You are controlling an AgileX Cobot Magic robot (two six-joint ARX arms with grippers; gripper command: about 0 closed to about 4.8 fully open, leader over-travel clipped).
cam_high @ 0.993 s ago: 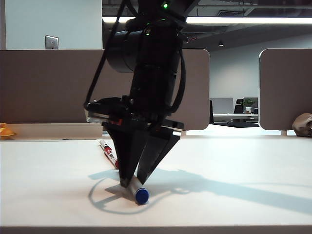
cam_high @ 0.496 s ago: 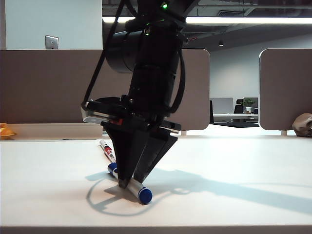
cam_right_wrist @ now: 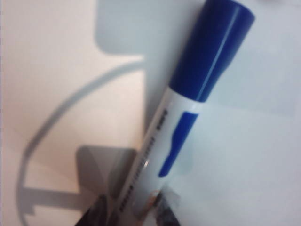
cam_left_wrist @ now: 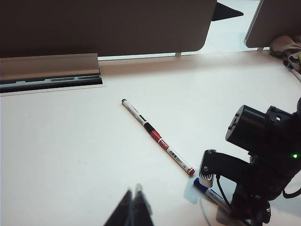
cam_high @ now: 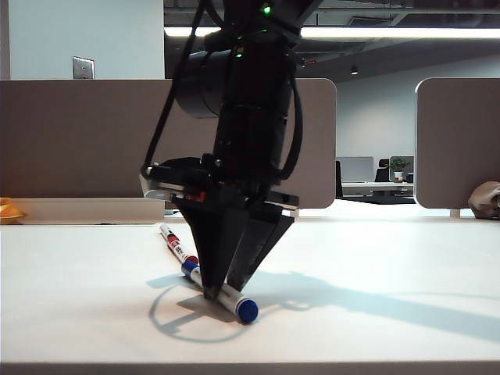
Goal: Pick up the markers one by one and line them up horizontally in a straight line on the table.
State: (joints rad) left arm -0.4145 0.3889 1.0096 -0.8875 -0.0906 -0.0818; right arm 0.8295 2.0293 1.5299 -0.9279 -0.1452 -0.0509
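Shifted rightward, my right end effector (cam_high: 219,293) pinches the blue marker (cam_high: 226,298) on the table (cam_high: 391,328); left end effector (cam_left_wrist: 134,207) hovers shut, empty.

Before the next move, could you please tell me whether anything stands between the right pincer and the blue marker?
Nothing visible does: the right pincer is already down on the blue marker, one finger on each side of its barrel. The red marker lies just behind.

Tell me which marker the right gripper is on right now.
The blue-capped marker, held between the right gripper's fingers at the table. The red one lies untouched farther back.
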